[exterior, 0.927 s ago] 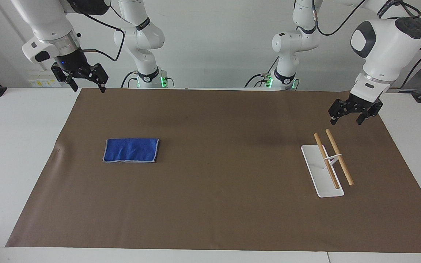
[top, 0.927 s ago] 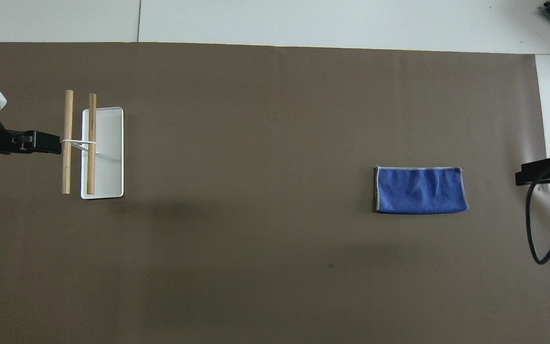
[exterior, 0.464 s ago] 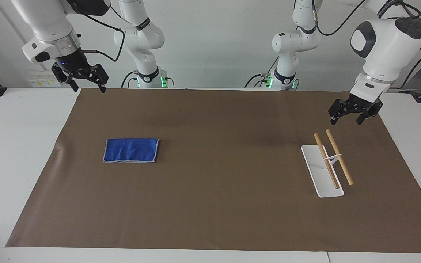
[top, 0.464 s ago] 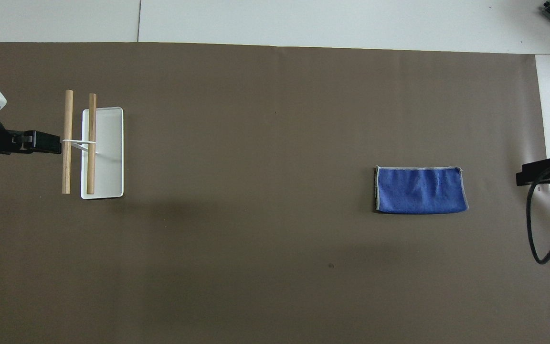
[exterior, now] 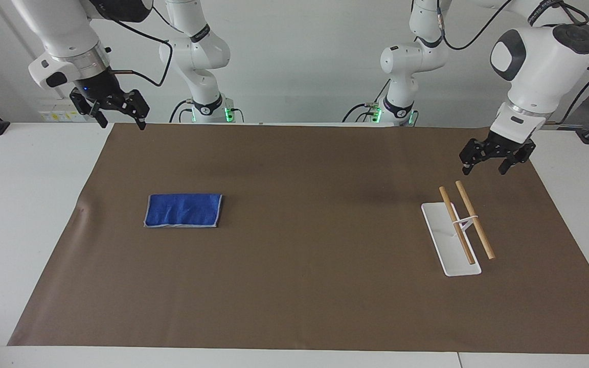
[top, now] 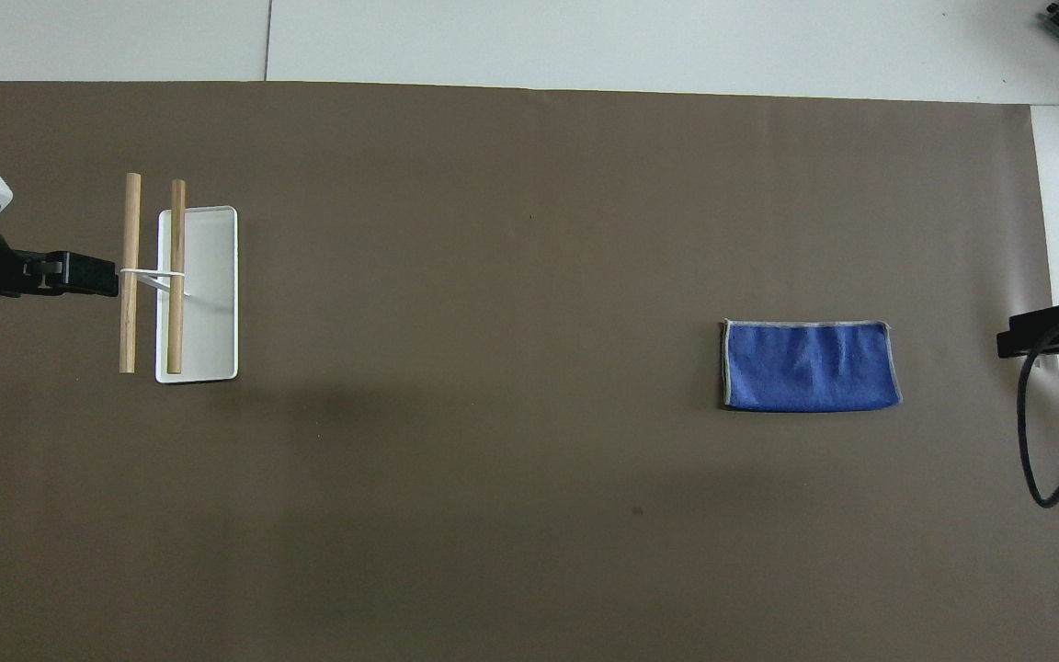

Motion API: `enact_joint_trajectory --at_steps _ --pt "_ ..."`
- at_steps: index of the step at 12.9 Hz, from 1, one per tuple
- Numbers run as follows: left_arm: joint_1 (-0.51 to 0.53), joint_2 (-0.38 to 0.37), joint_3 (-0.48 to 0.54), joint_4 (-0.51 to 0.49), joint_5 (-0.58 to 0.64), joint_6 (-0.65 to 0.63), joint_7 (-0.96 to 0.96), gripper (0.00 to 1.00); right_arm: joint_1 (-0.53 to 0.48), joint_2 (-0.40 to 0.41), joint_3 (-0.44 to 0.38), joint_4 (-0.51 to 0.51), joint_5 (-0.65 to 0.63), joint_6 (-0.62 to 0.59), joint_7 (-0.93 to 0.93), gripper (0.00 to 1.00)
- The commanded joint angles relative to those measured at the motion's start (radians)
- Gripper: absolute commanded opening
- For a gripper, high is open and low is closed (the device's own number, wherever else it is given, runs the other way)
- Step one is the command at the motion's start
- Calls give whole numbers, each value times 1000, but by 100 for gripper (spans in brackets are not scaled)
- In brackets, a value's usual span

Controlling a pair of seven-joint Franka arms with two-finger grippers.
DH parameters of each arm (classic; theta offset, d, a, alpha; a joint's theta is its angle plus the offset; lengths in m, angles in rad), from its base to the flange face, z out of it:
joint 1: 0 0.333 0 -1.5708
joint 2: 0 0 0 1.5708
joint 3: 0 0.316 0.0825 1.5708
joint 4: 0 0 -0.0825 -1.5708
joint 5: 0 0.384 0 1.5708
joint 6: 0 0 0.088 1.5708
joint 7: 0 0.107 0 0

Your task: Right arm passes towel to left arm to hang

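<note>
A: Where is the towel?

B: The blue towel [exterior: 183, 210] lies flat on the brown mat [exterior: 304, 286], toward the right arm's end of the desk [exterior: 23, 214].

A: And the end effectors?

B: The right end effector [exterior: 118, 117] hangs released above the mat's edge. The left end effector [exterior: 483, 166] hangs released above the mat by the wooden rack [exterior: 458, 232].

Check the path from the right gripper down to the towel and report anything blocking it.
Nothing visible blocks it. The right gripper, jaws open, hangs over the mat's edge at the right arm's end; only bare brown mat lies between it and the flat towel. The rack stands at the left arm's end.
</note>
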Motion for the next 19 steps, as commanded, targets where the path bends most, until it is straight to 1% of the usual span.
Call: enact_joint_trajectory --at_steps 1,3,6,8,10,11,12,13,16,19 --pt "6 -21 0 -17 -15 11 14 100 -1 -9 1 -18 -20 12 -32 100" --pt "6 -21 0 -17 -15 11 14 100 0 -21 1 -49 -54 38 -45 100" --pt "6 -21 0 -17 -15 11 14 100 -1 -27 3 -58 -45 43 -47 100" --pt "6 -21 0 -17 -15 11 14 100 -1 -41 3 -84 -37 64 -44 100" --pt "6 -21 0 -17 -13 11 14 100 3 -59 9 -145 -37 142 -47 100" --pt "6 -21 0 -17 -15 11 14 100 25 -77 9 -200 -37 187 -44 100" --pt "6 -21 0 -17 -15 11 14 100 34 -91 9 -257 -35 257 -44 100" --pt "5 -21 0 -17 -15 11 14 100 34 -85 9 -294 -35 306 -47 100" --pt "6 -21 0 -17 -15 11 14 100 34 -17 9 -384 -35 490 -50 100" --pt "6 -21 0 -17 -15 11 14 100 28 91 9 -432 27 622 -103 100"
